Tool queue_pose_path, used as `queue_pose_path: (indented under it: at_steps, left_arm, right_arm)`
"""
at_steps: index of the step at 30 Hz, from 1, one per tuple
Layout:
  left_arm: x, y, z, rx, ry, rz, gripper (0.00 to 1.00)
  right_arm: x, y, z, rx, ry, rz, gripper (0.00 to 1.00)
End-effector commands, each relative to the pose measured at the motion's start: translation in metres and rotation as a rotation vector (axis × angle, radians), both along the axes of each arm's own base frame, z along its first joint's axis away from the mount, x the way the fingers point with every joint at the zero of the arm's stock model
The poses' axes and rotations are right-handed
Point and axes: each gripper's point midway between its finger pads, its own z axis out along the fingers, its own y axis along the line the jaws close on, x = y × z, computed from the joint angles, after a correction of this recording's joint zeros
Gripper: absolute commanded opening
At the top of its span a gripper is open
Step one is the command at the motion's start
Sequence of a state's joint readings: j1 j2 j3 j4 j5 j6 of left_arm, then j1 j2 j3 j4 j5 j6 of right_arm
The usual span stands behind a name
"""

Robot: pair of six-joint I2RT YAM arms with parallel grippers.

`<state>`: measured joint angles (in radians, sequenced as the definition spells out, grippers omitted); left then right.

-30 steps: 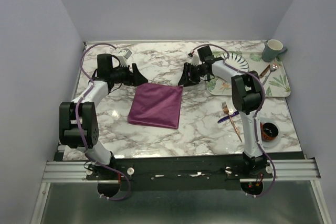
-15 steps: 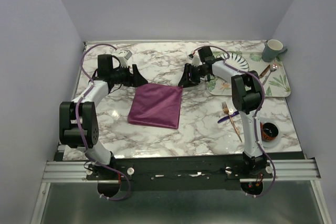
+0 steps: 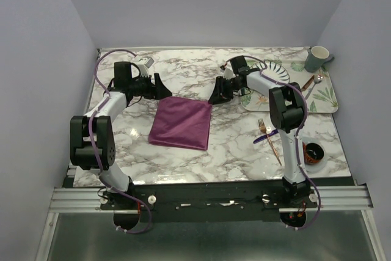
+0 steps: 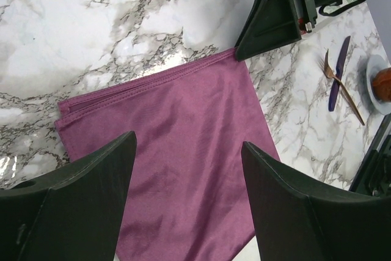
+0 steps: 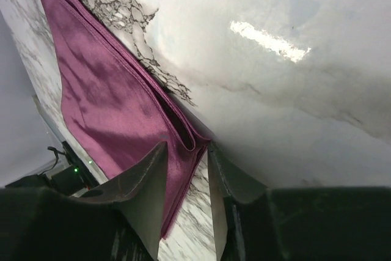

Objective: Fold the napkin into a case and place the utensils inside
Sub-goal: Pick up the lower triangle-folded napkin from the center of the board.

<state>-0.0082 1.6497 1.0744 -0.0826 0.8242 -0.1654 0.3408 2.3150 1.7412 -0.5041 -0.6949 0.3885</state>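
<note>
The plum-purple napkin lies folded into a flat square at the table's middle. My left gripper hovers open over its far left corner; in the left wrist view the cloth fills the gap between the wide-apart jaws of that gripper. My right gripper is low at the far right corner. In the right wrist view its jaws stand narrowly apart, straddling the layered corner of the napkin. The copper fork and dark blue knife lie crossed at the right, and both show in the left wrist view, fork and knife.
A leaf-patterned tray at the back right holds a plate, a grey mug and a silver spoon. A small dark bowl sits near the right front edge.
My right gripper has moved slightly onto the napkin's far right corner. The left gripper and the napkin have hardly moved.
</note>
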Motion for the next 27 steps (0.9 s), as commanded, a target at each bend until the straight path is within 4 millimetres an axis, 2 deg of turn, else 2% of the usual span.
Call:
queue_pose_path:
  at_steps: [1, 3, 4, 6, 7, 8, 17, 20, 21, 27]
  left_arm:
    - [0.009, 0.001, 0.004, 0.006, -0.011, 0.010, 0.80]
    - [0.010, 0.001, 0.005, 0.006, -0.015, 0.010, 0.80]
    - [0.010, 0.001, 0.004, 0.007, -0.012, 0.010, 0.80]
    - [0.010, 0.002, 0.004, 0.008, -0.016, 0.008, 0.80]
    - [0.010, 0.002, 0.004, 0.009, -0.014, 0.009, 0.80]
    - [0.014, 0.012, 0.004, 0.011, -0.014, 0.034, 0.80]
    - [0.015, 0.025, 0.003, 0.007, 0.000, 0.076, 0.84]
    - [0.016, 0.032, 0.005, 0.016, -0.006, 0.103, 0.92]
    - [0.016, 0.034, 0.006, 0.019, -0.009, 0.111, 0.99]
    - [0.018, 0.054, 0.014, 0.021, -0.018, 0.186, 0.99]
  right_arm:
    - [-0.018, -0.005, -0.025, -0.041, 0.090, 0.005, 0.33]
    - [-0.017, -0.005, -0.023, -0.038, 0.083, 0.009, 0.28]
    - [-0.017, -0.003, -0.021, -0.029, 0.081, 0.017, 0.21]
    - [-0.016, -0.002, -0.017, -0.020, 0.069, 0.024, 0.14]
    - [-0.017, 0.000, -0.014, -0.009, 0.066, 0.034, 0.06]
    - [-0.017, 0.000, -0.013, -0.003, 0.056, 0.043, 0.02]
    - [-0.017, 0.013, 0.017, 0.040, -0.098, 0.146, 0.01]
    - [-0.018, 0.017, 0.022, 0.014, -0.176, 0.200, 0.01]
    - [-0.022, 0.021, 0.022, 0.006, -0.194, 0.223, 0.01]
    - [-0.030, 0.032, 0.030, -0.065, -0.354, 0.350, 0.01]
